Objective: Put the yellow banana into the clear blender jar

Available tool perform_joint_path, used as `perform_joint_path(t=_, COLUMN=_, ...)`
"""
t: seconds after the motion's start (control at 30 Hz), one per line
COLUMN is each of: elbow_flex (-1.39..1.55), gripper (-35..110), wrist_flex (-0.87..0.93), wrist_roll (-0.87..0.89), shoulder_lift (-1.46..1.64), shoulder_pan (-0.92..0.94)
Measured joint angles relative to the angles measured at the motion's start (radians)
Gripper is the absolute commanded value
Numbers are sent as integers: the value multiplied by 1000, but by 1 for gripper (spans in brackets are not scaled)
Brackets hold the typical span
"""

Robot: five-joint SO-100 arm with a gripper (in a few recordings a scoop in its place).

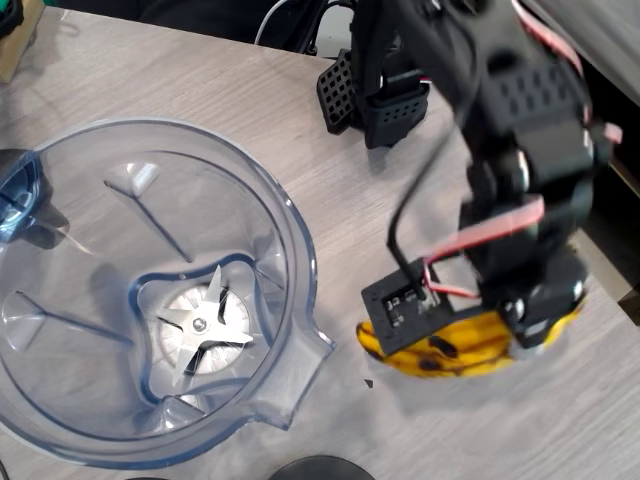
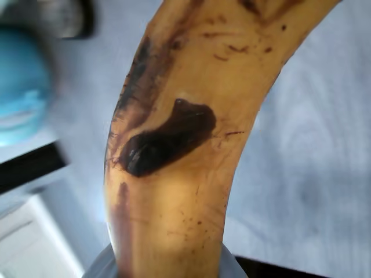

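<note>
The yellow banana point(image 1: 455, 350) lies low over the table at the right, mostly under the black arm, to the right of the jar's spout. In the wrist view the banana point(image 2: 185, 174) runs up the frame, spotted, with a big dark blotch, and stays sharp against a blurred table. My gripper point(image 1: 530, 320) sits over the banana's right part and appears shut on it; its fingers are hidden by the arm. The clear blender jar point(image 1: 290, 230) stands at the left, open, with the silver blade point(image 1: 203, 325) at its bottom.
A second black gripper is at the back of the table. A dark round object point(image 1: 320, 468) shows at the front edge. The table's right edge runs close behind the banana. A blurred blue shape point(image 2: 20, 87) shows in the wrist view.
</note>
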Motion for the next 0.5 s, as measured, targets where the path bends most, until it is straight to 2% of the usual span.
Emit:
perform_joint_path(t=0.13, elbow_flex=-126, gripper=4, wrist_flex=9, wrist_roll=-44, shoulder_lift=120, shoulder_pan=0)
perform_joint_path(t=0.33, elbow_flex=-489, gripper=4, wrist_flex=84, wrist_roll=-52, shoulder_lift=126, shoulder_pan=0)
perform_joint_path(t=0.5, elbow_flex=-620, gripper=4, wrist_flex=89, wrist_roll=-40, shoulder_lift=126, shoulder_pan=23)
